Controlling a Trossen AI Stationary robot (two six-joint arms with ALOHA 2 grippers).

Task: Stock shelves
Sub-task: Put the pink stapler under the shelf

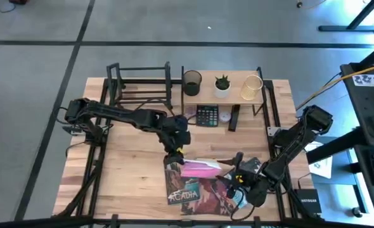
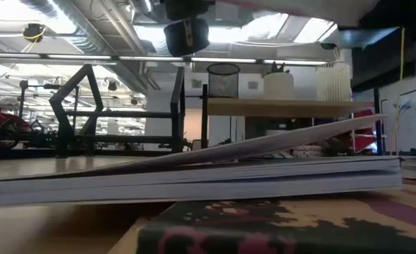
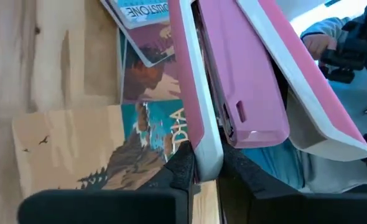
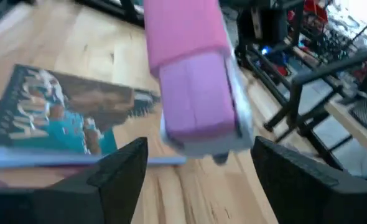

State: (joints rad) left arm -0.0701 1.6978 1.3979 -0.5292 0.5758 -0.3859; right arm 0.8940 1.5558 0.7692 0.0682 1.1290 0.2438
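The wooden table (image 1: 123, 171) carried everything, and places here are given from the light-wood board shelf (image 1: 231, 96) that stood along its far edge. On that shelf's top board sat a black mesh cup (image 1: 192, 82), a small potted plant (image 1: 222, 84) and a pale wire holder (image 1: 252, 86). Beneath and just in front of the board lay a calculator (image 1: 207, 116). Beside the shelf, toward the left arm's side, stood the black metal-bar book rack (image 1: 139, 82), with nothing visible in it. Well in front of the shelf, near the table's near edge, lay a stack of books (image 1: 196, 190), the top cover reading ACADIA. Above that stack a pink and white case (image 1: 203, 168) was held tilted off the pile, between the two arms. The left gripper (image 3: 203, 171) was in front of the shelf, over the stack's end, its fingers pinched tight on the pink case's white edge. The right gripper (image 4: 199, 155) hovered at the case's other end, its fingers (image 4: 118, 168) spread wide on either side of that end, not touching it
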